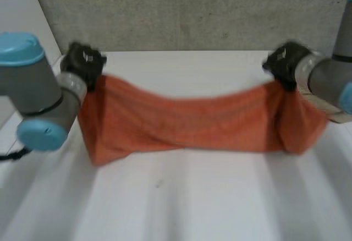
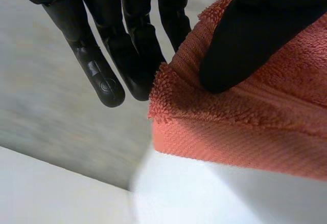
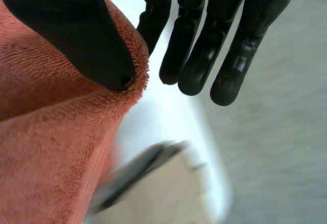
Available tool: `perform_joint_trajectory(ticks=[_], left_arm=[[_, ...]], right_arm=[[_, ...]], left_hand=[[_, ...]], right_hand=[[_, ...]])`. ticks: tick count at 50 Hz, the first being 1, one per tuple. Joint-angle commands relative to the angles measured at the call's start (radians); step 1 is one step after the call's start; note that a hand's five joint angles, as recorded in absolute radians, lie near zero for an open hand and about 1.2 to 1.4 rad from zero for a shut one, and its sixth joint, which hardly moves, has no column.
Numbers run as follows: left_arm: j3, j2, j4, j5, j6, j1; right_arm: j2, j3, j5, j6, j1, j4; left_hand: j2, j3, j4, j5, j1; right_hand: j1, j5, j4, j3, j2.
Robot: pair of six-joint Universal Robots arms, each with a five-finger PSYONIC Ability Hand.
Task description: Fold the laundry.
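Observation:
An orange towel (image 1: pixel 187 120) hangs stretched between my two hands above the white table (image 1: pixel 192 202), sagging in the middle, with its lower edge on the tabletop. My left hand (image 1: pixel 82 62) holds the towel's upper left corner. In the left wrist view the thumb (image 2: pixel 245 35) presses the towel (image 2: pixel 245 121) against the straight fingers (image 2: pixel 102 65). My right hand (image 1: pixel 285 62) holds the upper right corner. There the thumb (image 3: pixel 76 35) pinches the towel's edge (image 3: pixel 46 147) beside the straight fingers (image 3: pixel 204 45).
A grey wall (image 1: pixel 192 10) rises just behind the table's far edge, close to both hands. My left arm's elbow (image 1: pixel 33 87) sits over the table's left side. Bare tabletop lies in front of the towel.

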Motion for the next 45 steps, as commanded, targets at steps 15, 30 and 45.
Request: perform_joint_trajectory(ticks=[15, 30, 45], left_arm=[[0.218, 0.016, 0.588, -0.123, -0.102, 0.014], [-0.205, -0.125, 0.574, -0.062, -0.093, 0.046], [-0.501, 0.066, 0.391, -0.06, 0.026, 0.106]], right_arm=[[-0.032, -0.166, -0.035, 0.038, 0.047, -0.692], [0.099, 0.276, -0.133, 0.003, 0.057, -0.642], [0.022, 0.436, -0.134, -0.015, 0.049, -0.307]], left_hand=[[0.196, 0.203, 0.193, 0.238, 0.267], [0.196, 0.203, 0.193, 0.238, 0.267], [0.196, 0.203, 0.193, 0.238, 0.267]], right_hand=[[0.408, 0.226, 0.208, 0.214, 0.22], [0.408, 0.226, 0.208, 0.214, 0.22], [0.408, 0.226, 0.208, 0.214, 0.22]])
